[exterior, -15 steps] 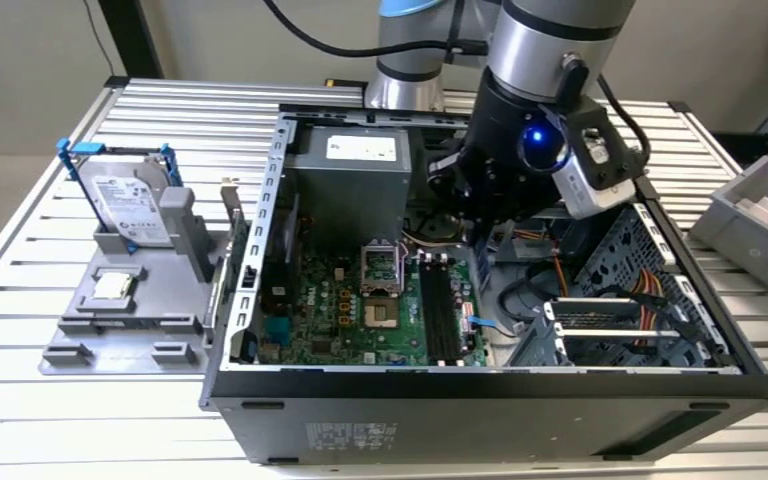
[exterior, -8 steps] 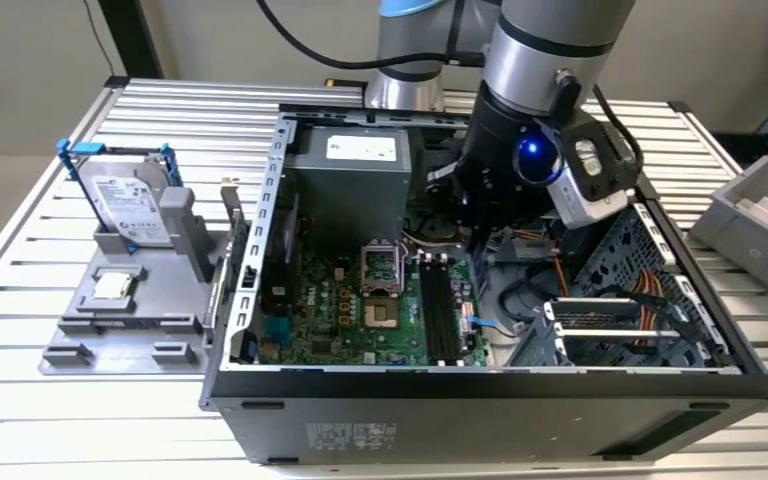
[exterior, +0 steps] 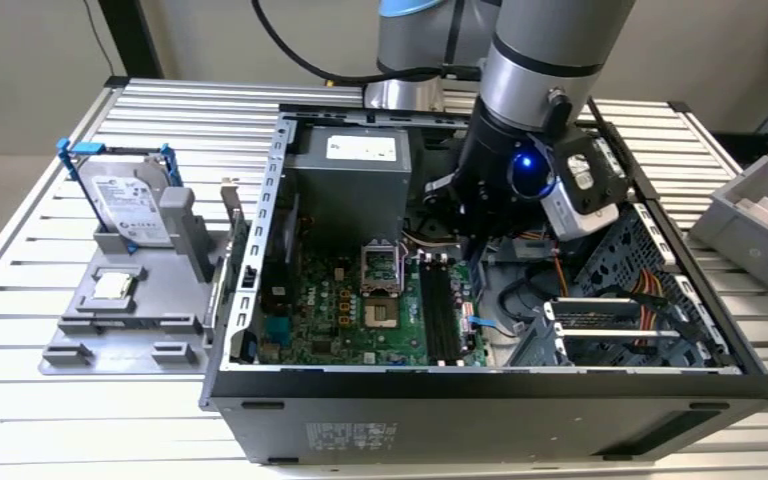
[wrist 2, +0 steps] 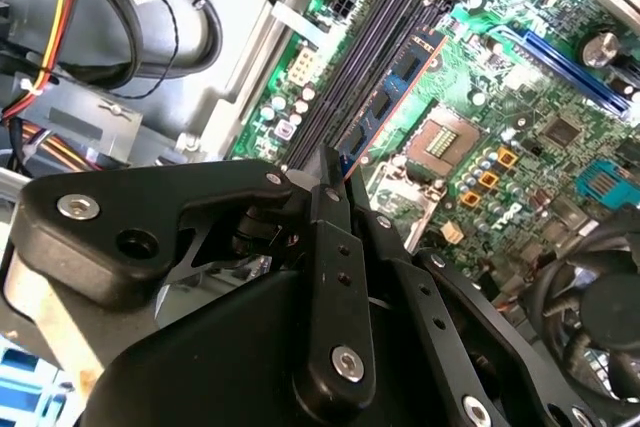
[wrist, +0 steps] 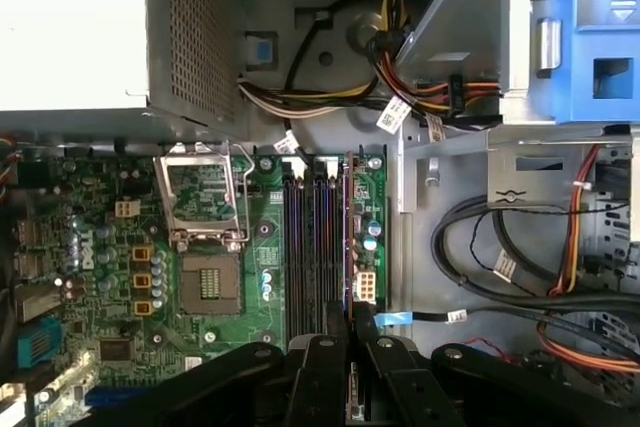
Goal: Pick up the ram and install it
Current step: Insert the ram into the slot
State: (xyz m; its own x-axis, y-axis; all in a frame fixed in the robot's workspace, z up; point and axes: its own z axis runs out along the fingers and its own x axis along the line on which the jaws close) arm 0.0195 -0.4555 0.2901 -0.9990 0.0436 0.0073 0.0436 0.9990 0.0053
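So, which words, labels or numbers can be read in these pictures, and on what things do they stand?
Nothing can be quoted with certainty.
White label on the hard drive: too small.
Label on the power supply: too small.
Case sticker: blurred.
Chips on the ram: unreadable.

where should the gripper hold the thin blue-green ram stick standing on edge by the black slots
On its top long edge, near the middle, fingers pinching the two flat faces, coming straight down from above. The ram stick stands on edge along the black slots, so only that edge is open.
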